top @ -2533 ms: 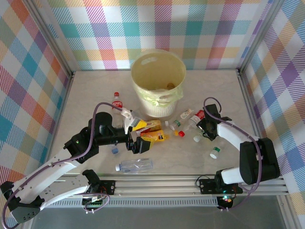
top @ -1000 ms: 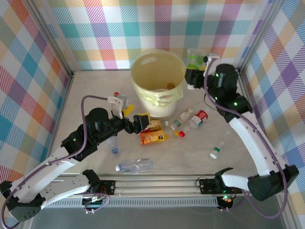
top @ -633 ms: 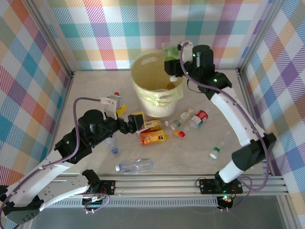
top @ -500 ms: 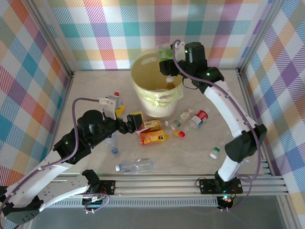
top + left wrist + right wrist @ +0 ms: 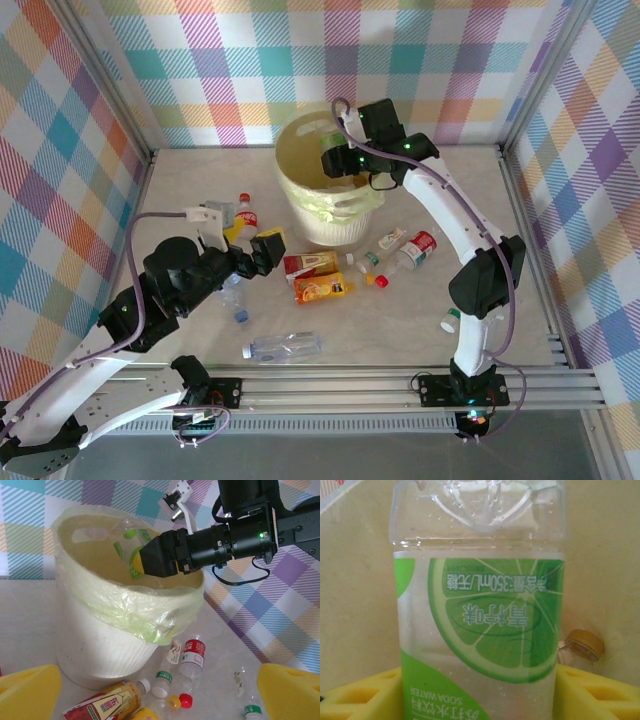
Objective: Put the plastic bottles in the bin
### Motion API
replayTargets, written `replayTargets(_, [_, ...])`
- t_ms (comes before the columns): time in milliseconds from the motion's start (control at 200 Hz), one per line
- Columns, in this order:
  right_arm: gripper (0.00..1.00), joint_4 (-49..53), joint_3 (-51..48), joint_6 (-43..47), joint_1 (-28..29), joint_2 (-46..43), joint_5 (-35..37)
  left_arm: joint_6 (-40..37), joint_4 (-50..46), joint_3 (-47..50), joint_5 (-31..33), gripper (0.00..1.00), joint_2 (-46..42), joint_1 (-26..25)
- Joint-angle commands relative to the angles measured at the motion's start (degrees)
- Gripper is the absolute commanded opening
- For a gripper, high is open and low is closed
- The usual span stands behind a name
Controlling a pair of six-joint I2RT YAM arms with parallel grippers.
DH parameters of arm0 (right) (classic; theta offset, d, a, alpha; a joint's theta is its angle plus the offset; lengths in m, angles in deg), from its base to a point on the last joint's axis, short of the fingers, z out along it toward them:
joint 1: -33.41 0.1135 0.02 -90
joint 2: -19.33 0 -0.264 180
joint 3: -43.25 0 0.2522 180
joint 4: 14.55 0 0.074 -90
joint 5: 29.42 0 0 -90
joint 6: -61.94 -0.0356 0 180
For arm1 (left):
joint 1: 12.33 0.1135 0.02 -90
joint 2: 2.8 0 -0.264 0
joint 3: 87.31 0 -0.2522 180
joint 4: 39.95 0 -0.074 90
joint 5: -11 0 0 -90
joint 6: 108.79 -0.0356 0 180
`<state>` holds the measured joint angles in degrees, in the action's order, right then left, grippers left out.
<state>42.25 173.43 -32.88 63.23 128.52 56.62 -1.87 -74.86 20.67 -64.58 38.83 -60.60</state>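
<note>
Right arm: has swung from the bottles on the right of the worktop, up and across. Right tool now hangs over the bin mouth with the green bottle between its pads. Left wrist view puts that bottle inside the rim line, above the liner. Pads lie against the bottle's sides; cannot tell whether they pinch or have begun to let go.

Left arm: drawn back to the left. Left tool spread wide, empty, just left of the orange bottles.

Reading: carry done, drop is the step in hand. Several bottles remain on the worktop near the bin, including a clear one at the near edge.
</note>
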Motion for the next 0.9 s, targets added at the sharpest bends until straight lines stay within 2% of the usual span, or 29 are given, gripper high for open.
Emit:
replayTargets(0, [0.69,1.03,1.55,0.95,0.59,0.64,-0.87,-0.09,-1.26,0.59,1.97,1.0,-0.93,-0.42])
replayTargets(265, [0.78,0.81,1.65,0.95,0.85,0.08,-0.68,0.55,-1.97,1.92,3.07,1.0,-2.14,-0.42])
replayTargets(540, [0.8,-1.6,1.48,1.03,0.84,-2.59,0.8,-1.13,-3.84,1.79,3.37,1.0,-1.9,-0.46])
replayTargets(745, [0.83,-5.32,-1.2,1.99,0.85,-8.27,0.73,-8.01,-8.16,0.37,-2.84,1.0,-0.69,-0.44])
replayTargets(895, [0.84,-7.85,-6.6,2.04,0.85,-14.51,-0.29,-13.68,-15.53,-2.69,-8.98,1.0,1.37,-0.44])
